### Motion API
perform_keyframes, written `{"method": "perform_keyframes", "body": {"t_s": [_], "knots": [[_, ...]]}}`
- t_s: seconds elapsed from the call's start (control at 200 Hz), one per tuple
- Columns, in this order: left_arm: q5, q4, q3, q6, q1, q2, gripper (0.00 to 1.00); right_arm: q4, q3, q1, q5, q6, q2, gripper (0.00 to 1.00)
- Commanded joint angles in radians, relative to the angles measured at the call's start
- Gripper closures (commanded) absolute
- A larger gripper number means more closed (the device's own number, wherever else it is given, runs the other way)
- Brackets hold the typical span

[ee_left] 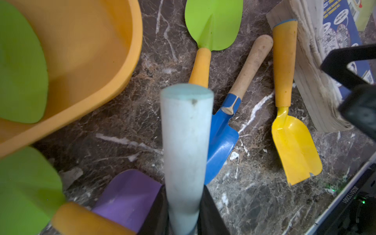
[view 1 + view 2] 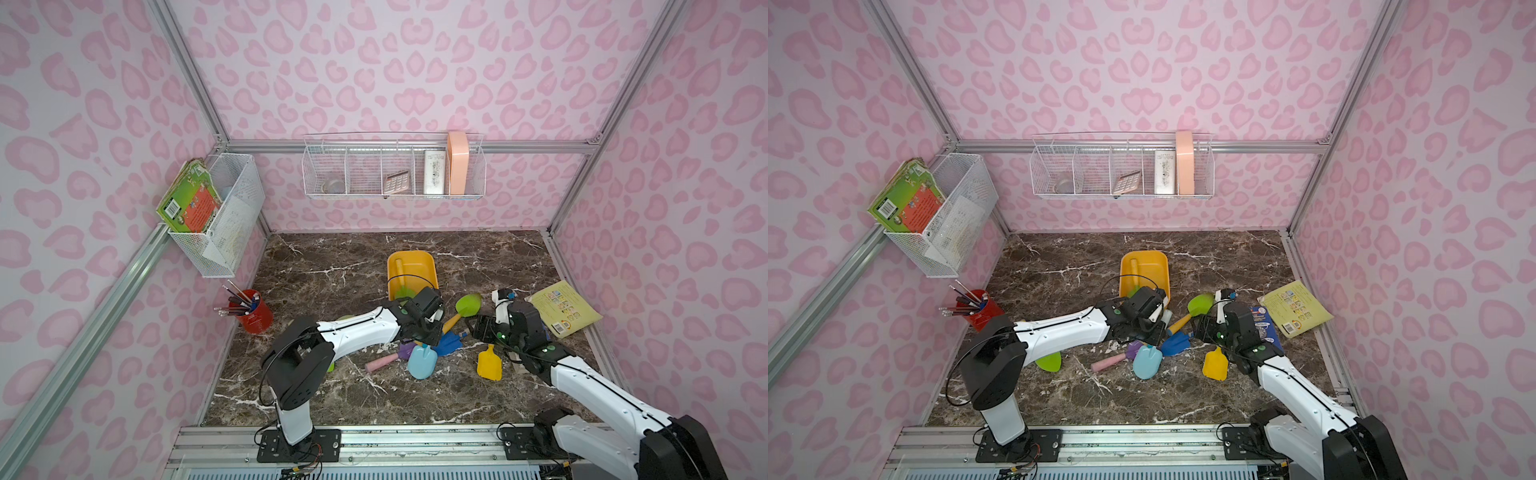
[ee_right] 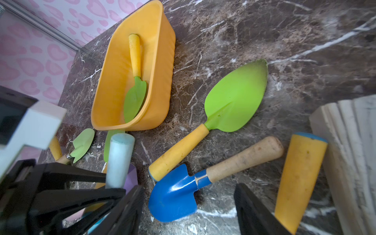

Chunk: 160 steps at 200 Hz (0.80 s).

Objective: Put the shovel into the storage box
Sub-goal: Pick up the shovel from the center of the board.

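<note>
1. One pale-blue shovel point(image 1: 186, 142) is clenched by its handle in the left tool point(image 1: 184, 219), the handle end pointing away from the wrist.
2. The storage box point(image 3: 160, 61) lies on the desk point(image 2: 332, 257) just ahead of that tool, with one green-bladed shovel point(image 3: 135, 85) inside it.
3. The right tool point(image 3: 193, 205) is partly closed, jaws still apart, with the blade of the blue shovel point(image 3: 175, 199) seen between them; contact I cannot tell.
4. A large green shovel point(image 3: 236, 97) lies just beyond the right tool, a yellow shovel point(image 1: 295, 142) near it, and a purple scoop point(image 1: 130, 193) beside the left tool.
5. A red pencil cup point(image 2: 254, 316) stands well apart from both.
</note>
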Motion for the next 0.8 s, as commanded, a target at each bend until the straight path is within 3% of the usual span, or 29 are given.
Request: {"method": "perform_keyframes", "body": {"t_s": [0.0,0.46,0.796], "knots": [[0.052,0.054,0.006,-0.023,0.001,0.029,0.90,0.004,-0.001,-0.002,0.011,-0.014,-0.011,0.27],[0.126,0.101,0.052,-0.067,-0.013,0.049,0.89,-0.013,-0.009,-0.042,0.010,-0.027,-0.056,0.27],[0.048,-0.078,0.149,-0.072,-0.018,-0.031,0.88,-0.013,0.017,-0.042,0.000,-0.041,-0.046,0.27]]}}
